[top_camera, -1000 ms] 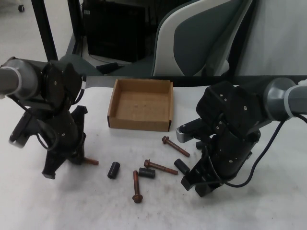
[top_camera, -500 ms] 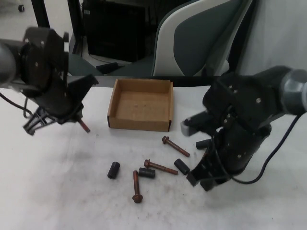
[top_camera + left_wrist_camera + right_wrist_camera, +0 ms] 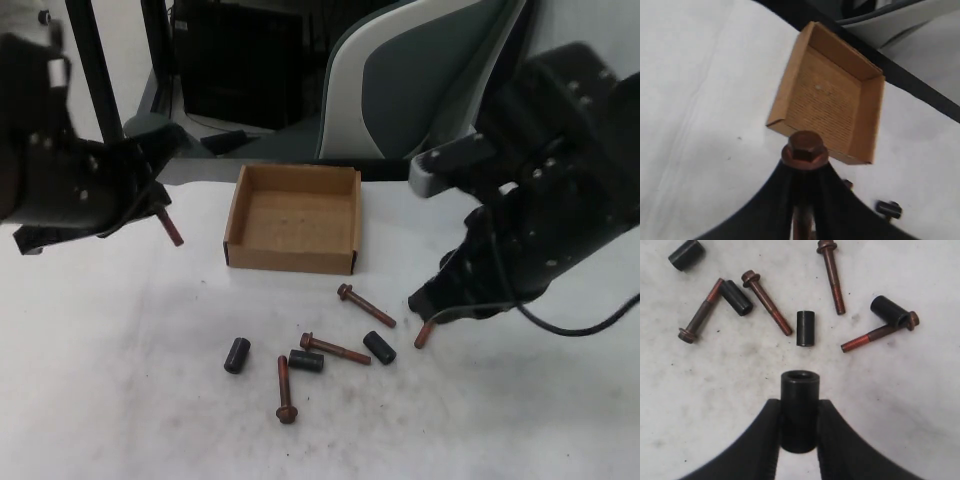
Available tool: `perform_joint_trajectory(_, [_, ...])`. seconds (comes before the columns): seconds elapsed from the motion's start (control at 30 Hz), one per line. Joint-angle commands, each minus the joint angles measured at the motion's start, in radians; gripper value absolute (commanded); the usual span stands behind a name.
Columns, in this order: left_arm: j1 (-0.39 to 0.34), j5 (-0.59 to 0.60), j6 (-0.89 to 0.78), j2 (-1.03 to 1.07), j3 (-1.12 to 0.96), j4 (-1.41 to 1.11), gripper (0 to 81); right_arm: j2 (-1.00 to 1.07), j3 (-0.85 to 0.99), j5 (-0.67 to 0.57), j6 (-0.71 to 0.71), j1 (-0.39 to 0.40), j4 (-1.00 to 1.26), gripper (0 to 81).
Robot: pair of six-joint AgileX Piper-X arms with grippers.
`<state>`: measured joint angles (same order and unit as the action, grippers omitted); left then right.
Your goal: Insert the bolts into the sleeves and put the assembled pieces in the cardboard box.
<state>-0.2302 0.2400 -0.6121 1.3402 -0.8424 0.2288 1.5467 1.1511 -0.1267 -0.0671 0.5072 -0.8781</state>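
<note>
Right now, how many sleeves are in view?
5. One sleeve is in the right gripper. Four lie on the bench: one, another, a third, and a fourth beside a bolt. None seems hidden.

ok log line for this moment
left end effector: shut on bolt | right end effector: shut on sleeve | not yet inserted | bench: loose bolts, sleeves

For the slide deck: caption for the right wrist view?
Right tool grips a black sleeve above scattered bolts and spare sleeves on the white bench.
</note>
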Motion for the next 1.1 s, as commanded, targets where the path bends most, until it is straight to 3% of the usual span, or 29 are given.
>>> perform_joint_trajectory(0.0, [-0.001, 0.06, 0.05, -0.053, 0.039, -0.067, 0.8, -0.115, -0.059, -0.013, 0.024, 0.01, 0.044, 0.3])
perform_joint_trajectory(0.2, [-0.001, 0.134, 0.159, -0.179, 0.15, -0.114, 0.8, -0.256, -0.234, -0.013, 0.09, 0.071, 0.163, 0.3])
perform_joint_trajectory(0.5, [-0.001, 0.245, 0.294, -0.329, 0.283, -0.175, 0.8, -0.445, -0.523, -0.013, 0.255, 0.271, 0.521, 0.3])
perform_joint_trajectory(0.73, [-0.001, 0.362, 0.369, -0.433, 0.372, -0.235, 0.8, -0.476, -0.666, -0.013, 0.352, 0.392, 0.867, 0.3])
perform_joint_trajectory(0.83, [-0.001, 0.434, 0.375, -0.451, 0.401, -0.299, 0.8, -0.474, -0.72, -0.013, 0.348, 0.407, 0.995, 0.3])
perform_joint_trajectory(1.07, [-0.001, 0.59, 0.412, -0.423, 0.429, -0.509, 0.8, -0.378, -0.767, -0.118, 0.182, 0.407, 1.213, 0.3])
